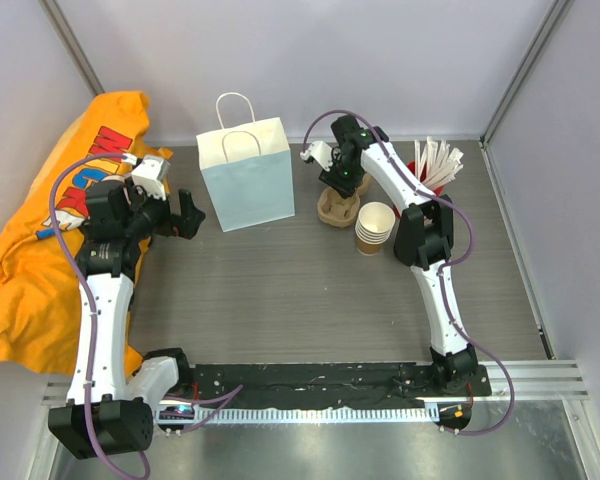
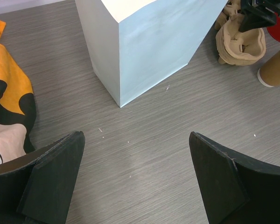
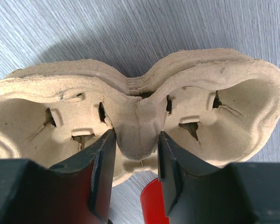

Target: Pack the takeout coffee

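Stretching over the far part of the bench (image 1: 300,300), the right arm (image 1: 423,235) ended at about 1 o'clock from the bench's middle, above a stack of nested pulp cup carriers (image 3: 140,107). The right jaws stood partly apart, one on each side of the ridge between the carriers' two wells and close against it. Whether they pinched the ridge or only flanked it could not be told. A red item (image 3: 151,205) showed between the jaws at the 6 o'clock edge of the wrist view, too cropped to name.

Just beside the carriers, at their 4 o'clock, stood a stack of lidless brown cups (image 1: 376,228) with white rims. A red holder of white sticks (image 1: 432,165) sat at 2 o'clock, partly behind the right arm. A pale paper bag (image 1: 246,175) with twisted handles stood upright at 11 o'clock, apart from the carriers.

At 9 o'clock the left arm (image 1: 110,240) held its left jaws wide apart over bare bench, gripping nothing, with the bag's near corner ahead of them. An orange cloth (image 1: 40,260) lay bunched at 9 o'clock.

The takeout coffee could not be picked out in any view.
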You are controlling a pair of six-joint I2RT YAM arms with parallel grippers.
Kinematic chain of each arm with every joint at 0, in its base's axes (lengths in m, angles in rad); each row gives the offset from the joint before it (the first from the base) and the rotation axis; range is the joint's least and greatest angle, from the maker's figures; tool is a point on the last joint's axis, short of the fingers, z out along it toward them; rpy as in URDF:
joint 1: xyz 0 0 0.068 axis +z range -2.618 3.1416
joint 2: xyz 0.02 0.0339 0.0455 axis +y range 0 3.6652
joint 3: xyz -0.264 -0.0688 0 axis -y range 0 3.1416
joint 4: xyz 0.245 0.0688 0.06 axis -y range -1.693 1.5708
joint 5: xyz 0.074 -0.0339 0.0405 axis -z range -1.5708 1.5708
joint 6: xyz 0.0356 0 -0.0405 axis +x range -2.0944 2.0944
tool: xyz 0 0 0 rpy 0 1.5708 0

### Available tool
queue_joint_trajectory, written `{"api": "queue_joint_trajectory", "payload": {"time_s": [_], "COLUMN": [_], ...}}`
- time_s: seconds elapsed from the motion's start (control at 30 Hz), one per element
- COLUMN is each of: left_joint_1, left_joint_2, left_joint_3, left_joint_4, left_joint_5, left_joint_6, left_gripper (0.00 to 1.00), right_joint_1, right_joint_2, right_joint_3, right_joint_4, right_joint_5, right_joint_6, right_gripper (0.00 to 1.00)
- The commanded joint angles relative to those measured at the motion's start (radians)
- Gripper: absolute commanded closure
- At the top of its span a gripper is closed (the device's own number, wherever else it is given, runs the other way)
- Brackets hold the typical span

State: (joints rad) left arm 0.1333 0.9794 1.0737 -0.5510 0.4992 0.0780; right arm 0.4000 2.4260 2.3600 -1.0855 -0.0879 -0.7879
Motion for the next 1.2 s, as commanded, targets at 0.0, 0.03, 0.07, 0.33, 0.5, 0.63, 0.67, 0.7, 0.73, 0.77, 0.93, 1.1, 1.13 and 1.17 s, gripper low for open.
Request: {"api": "queue_joint_trajectory", "payload": {"time_s": [0.0,0.03,0.07,0.33,0.5,0.63,0.67,0.7,0.73,0.77,0.93,1.1,1.13,1.17], "left_joint_1": [0.005,0.008,0.008,0.006,0.009,0.011,0.011,0.011,0.011,0.009,0.014,0.015,0.017,0.017], "left_joint_2": [-0.004,-0.004,-0.002,-0.004,-0.004,-0.005,-0.005,-0.005,-0.005,-0.007,-0.005,-0.007,-0.005,-0.007], "left_joint_3": [-0.001,-0.003,-0.003,-0.003,-0.004,-0.006,-0.006,-0.006,-0.006,-0.006,-0.008,-0.011,-0.011,-0.012], "left_joint_4": [0.023,0.025,0.025,0.023,0.023,0.025,0.023,0.023,0.025,0.023,0.025,0.028,0.028,0.029], "left_joint_5": [0.021,0.021,0.021,0.024,0.025,0.027,0.025,0.027,0.027,0.029,0.032,0.033,0.035,0.035], "left_joint_6": [-0.014,-0.014,-0.012,-0.015,-0.015,-0.015,-0.015,-0.014,-0.015,-0.015,-0.015,-0.015,-0.015,-0.017], "left_gripper": [0.00,0.00,0.00,0.00,0.00,0.00,0.00,0.00,0.00,0.00,0.00,0.00,0.00,0.00], "right_joint_1": [-0.001,-0.001,-0.003,-0.004,-0.009,-0.013,-0.013,-0.015,-0.016,-0.016,-0.018,-0.020,-0.020,-0.020], "right_joint_2": [-0.064,-0.065,-0.067,-0.093,-0.096,-0.093,-0.090,-0.085,-0.085,-0.084,-0.093,-0.126,-0.133,-0.145], "right_joint_3": [0.035,0.035,0.035,0.033,0.036,0.036,0.036,0.038,0.038,0.038,0.039,0.041,0.041,0.041], "right_joint_4": [0.002,0.001,0.001,0.002,-0.002,-0.005,-0.007,-0.007,-0.007,-0.008,-0.005,0.004,0.007,0.012], "right_joint_5": [-0.006,-0.007,-0.009,-0.027,-0.045,-0.053,-0.052,-0.049,-0.049,-0.049,-0.050,-0.055,-0.056,-0.058], "right_joint_6": [-0.013,-0.013,-0.013,-0.014,-0.017,-0.019,-0.019,-0.017,-0.019,-0.017,-0.016,-0.010,-0.008,-0.008], "right_gripper": [0.56,0.56,0.56,0.52,0.52,0.58,0.60,0.62,0.65,0.67,0.70,0.70,0.70,0.70]}}
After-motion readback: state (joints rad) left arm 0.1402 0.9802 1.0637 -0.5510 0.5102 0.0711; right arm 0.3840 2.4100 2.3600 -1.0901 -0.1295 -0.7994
